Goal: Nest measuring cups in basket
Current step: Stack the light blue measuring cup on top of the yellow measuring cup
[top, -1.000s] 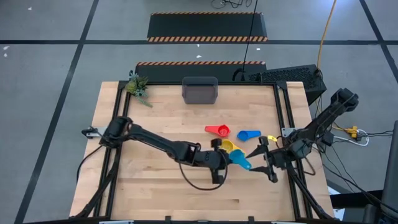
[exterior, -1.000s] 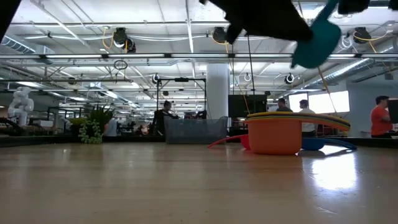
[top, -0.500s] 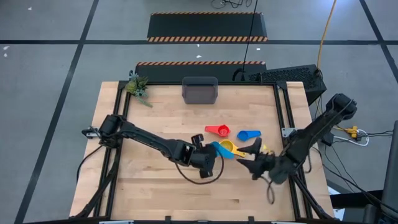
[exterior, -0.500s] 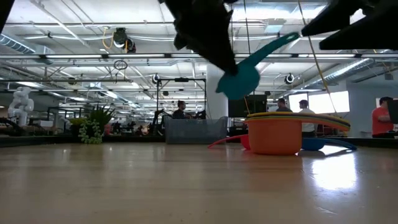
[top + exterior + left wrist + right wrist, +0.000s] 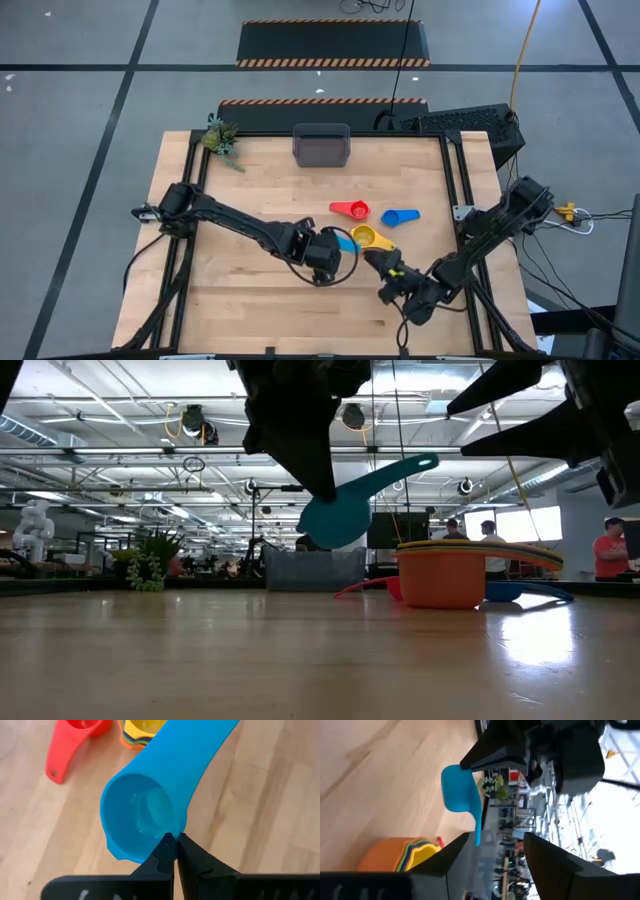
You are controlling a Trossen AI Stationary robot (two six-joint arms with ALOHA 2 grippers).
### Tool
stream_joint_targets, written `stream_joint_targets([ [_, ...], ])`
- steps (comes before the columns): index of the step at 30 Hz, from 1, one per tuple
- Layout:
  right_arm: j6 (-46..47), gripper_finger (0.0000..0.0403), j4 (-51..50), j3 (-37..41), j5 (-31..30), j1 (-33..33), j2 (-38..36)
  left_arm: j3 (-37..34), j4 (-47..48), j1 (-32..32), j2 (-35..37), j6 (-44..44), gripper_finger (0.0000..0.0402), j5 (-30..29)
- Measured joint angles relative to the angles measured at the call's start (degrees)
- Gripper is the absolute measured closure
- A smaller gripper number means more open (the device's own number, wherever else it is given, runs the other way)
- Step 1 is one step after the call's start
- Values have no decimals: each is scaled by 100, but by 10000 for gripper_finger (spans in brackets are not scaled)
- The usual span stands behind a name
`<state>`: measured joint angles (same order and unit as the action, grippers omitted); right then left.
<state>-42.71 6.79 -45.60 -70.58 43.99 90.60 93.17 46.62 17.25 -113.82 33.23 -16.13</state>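
Note:
A cyan measuring cup (image 5: 335, 515) hangs above the table, with my left gripper (image 5: 175, 840) shut on it just left of the stack in the high view (image 5: 335, 250). An orange cup with yellow and other cups nested inside (image 5: 365, 237) stands on its base. A red cup (image 5: 350, 210) and a blue cup (image 5: 398, 216) lie beyond it. My right gripper (image 5: 380, 277) stands open near the table's near right. Its fingers point at the cyan handle's free end (image 5: 477, 837) without touching it. The dark grey basket (image 5: 321, 145) stands at the far edge. My left gripper pinches the cyan cup's bowl wall at the rim (image 5: 176, 827), close to where the handle joins, between its two fingertips. The fingers slant down from above. The cup is lifted clear and tilted, its handle (image 5: 400, 470) rising toward the table's right.
A small green plant (image 5: 220, 138) lies at the far left corner. Bare wood spans the table's left half and the strip before the basket. People stand in the room beyond the table in the low view.
My left gripper has carried the cyan cup toward the table's left and a little lower, tipping it so its handle now slants up to the right. My right gripper has swung left and down, rolling as it went.

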Motion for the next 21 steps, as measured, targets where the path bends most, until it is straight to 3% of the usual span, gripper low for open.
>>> stream_joint_targets([
  [10, -1456, 259, 1076, 0, 183, -7, 491, 0, -20, 162, -2, -126, 394, 121],
  [21, -1505, 277, 1234, 2, 183, -118, 587, 0, -296, 177, -2, -485, 390, 123],
])
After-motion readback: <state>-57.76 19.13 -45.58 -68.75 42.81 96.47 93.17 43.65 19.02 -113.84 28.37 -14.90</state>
